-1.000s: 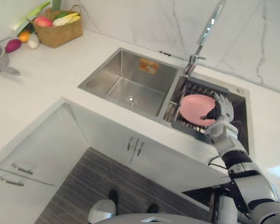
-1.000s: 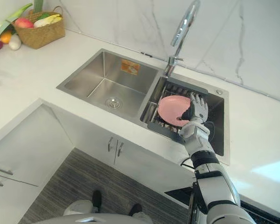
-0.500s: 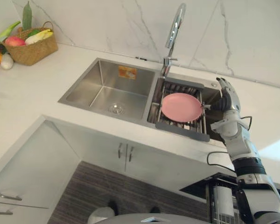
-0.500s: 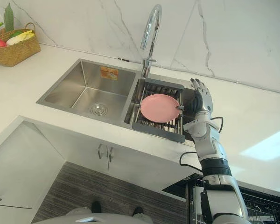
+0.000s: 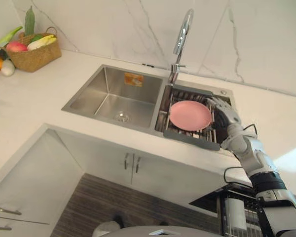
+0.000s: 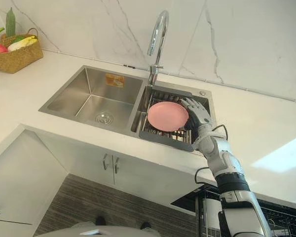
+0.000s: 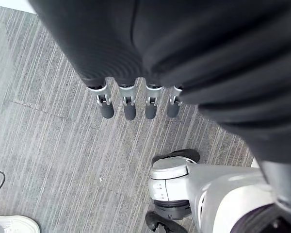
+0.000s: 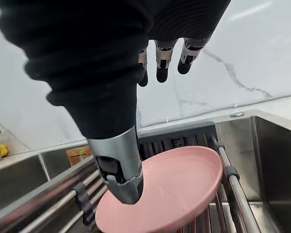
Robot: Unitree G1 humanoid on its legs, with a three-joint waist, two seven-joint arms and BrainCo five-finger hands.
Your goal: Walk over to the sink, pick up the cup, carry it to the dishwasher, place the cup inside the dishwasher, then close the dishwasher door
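A round pink plate lies on the dark rack over the right basin of the steel sink. I see no cup. My right hand hovers at the plate's right edge, open, fingers spread. In the right wrist view its thumb hangs just by the plate's rim and the fingers point straight at the marble wall, holding nothing. My left hand hangs down over the grey striped floor with straight fingers.
A tall chrome faucet rises behind the rack. The left basin holds nothing. A woven basket of vegetables stands at the counter's far left. The open dishwasher shows at lower right, below the counter.
The camera has swung, so the sink sits differently in the picture. My right hand rose a little and shifted sideways at the plate's right edge.
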